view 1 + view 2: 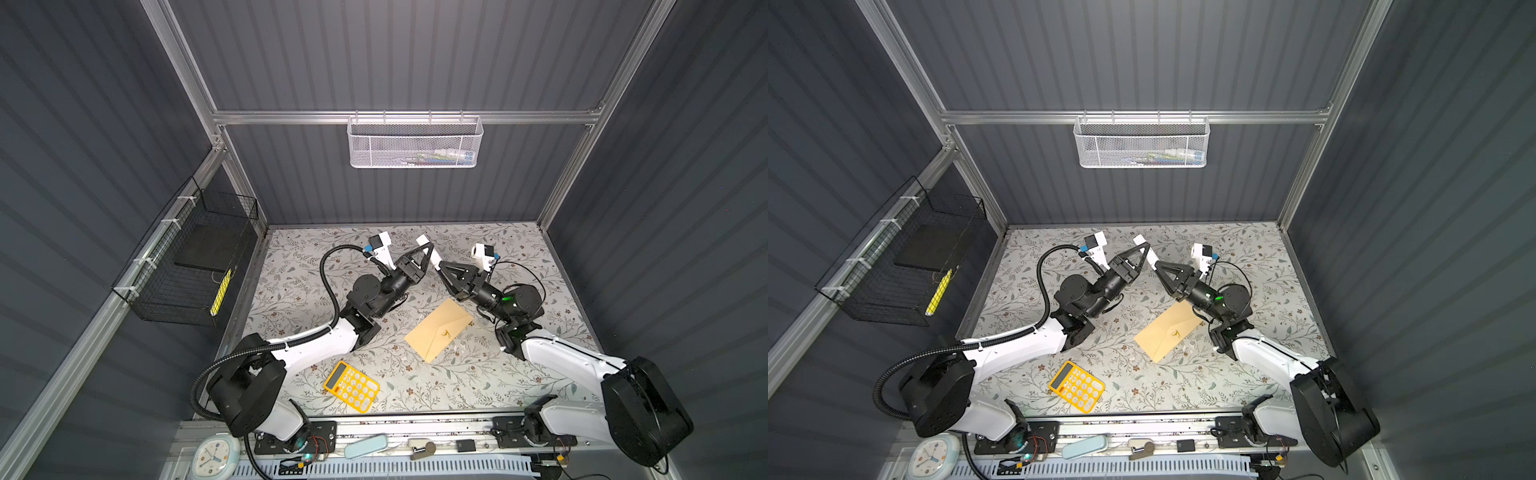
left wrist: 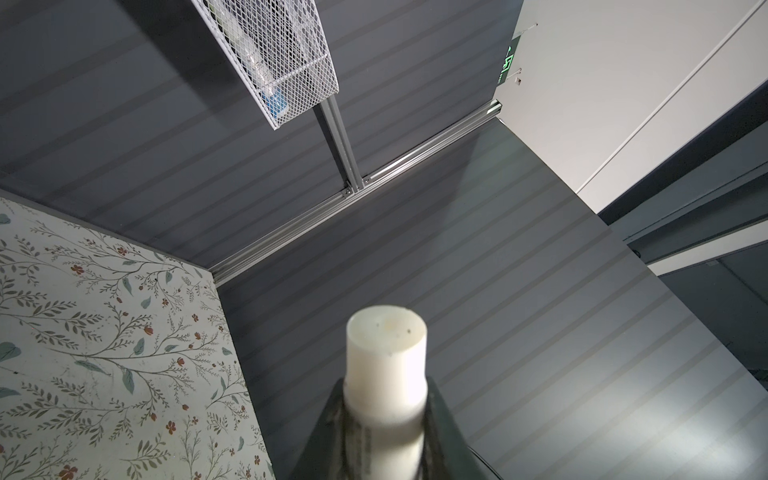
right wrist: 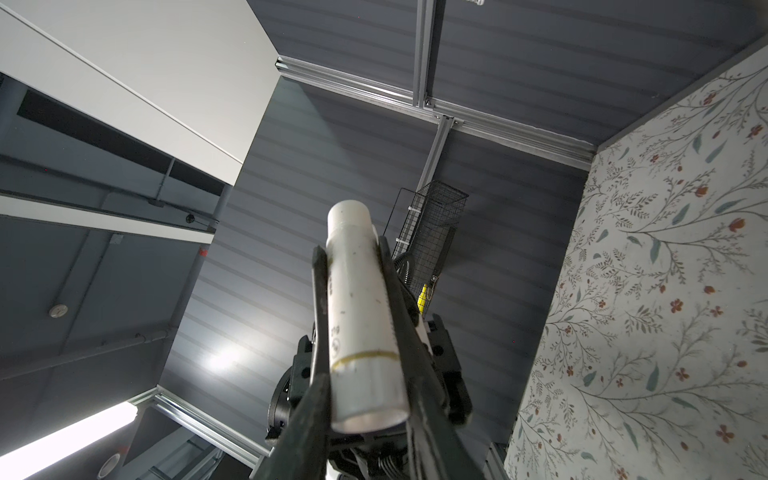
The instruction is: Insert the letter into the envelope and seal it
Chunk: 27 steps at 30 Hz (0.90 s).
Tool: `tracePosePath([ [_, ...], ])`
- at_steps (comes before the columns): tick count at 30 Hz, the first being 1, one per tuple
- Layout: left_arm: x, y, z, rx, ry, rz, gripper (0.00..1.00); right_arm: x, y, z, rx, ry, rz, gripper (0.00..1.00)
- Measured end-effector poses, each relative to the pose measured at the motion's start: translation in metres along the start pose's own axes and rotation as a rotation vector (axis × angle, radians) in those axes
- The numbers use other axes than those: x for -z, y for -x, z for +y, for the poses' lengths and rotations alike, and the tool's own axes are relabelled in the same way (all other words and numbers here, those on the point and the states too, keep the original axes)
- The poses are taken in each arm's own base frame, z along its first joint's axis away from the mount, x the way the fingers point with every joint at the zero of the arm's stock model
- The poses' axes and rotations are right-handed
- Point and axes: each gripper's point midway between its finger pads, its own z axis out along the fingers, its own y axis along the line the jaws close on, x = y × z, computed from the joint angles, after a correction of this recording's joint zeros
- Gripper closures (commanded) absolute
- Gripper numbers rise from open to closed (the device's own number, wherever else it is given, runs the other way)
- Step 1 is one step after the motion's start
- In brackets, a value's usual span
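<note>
- Tan kraft paper marks the envelope (image 1: 436,328), which lies flat on the floral surface (image 1: 478,386). It is turned at a slant, between the two arms and nearer the right one.
- Its triangular flap lies down against the body, and the flap's edges meet at a small dark-gold mark. I cannot tell whether the flap is stuck.
- In the top right view the right arm's wrist overhangs the envelope's far corner without touching it.
- A white glue stick (image 1: 424,241) is held tilted in the air over the far half of the surface, well above the envelope, with one end towards the back wall.
- The left end effector (image 1: 430,251) is closed narrowly round the glue stick. In the left wrist view the tube's blunt cream end (image 2: 386,336) sticks out past the dark fingers (image 2: 442,419).
- The right end effector (image 1: 439,266) meets the same tube from the opposite side. In the right wrist view the tube (image 3: 357,299) runs lengthwise between its fingers (image 3: 318,291), which lie against both sides of it.
- A thin yellowish ring circles the tube near its nearer end.
- A yellow calculator (image 1: 352,386) lies at the surface's near edge, well apart from the envelope.
- A white mesh basket (image 1: 415,143) hangs on the back rail, and a black wire basket (image 1: 187,266) hangs on the left wall.
</note>
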Motion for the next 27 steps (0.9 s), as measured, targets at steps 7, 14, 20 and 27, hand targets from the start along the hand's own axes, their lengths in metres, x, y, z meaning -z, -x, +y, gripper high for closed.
tracePosePath([
  [7,0.000,-0.004,0.008,0.023,0.038,0.014,1.00,0.003,0.000,-0.005,0.101,-0.091,0.020,0.72],
  [14,0.001,-0.007,0.008,0.068,0.078,0.028,1.00,0.011,-0.001,0.000,0.314,-0.270,0.065,0.73],
  [20,0.002,-0.016,0.019,0.089,0.139,0.061,1.00,0.020,-0.001,-0.010,0.483,-0.428,0.120,0.72],
  [27,0.006,-0.026,0.041,0.103,0.236,0.094,1.00,0.026,-0.006,-0.032,0.659,-0.590,0.200,0.72],
])
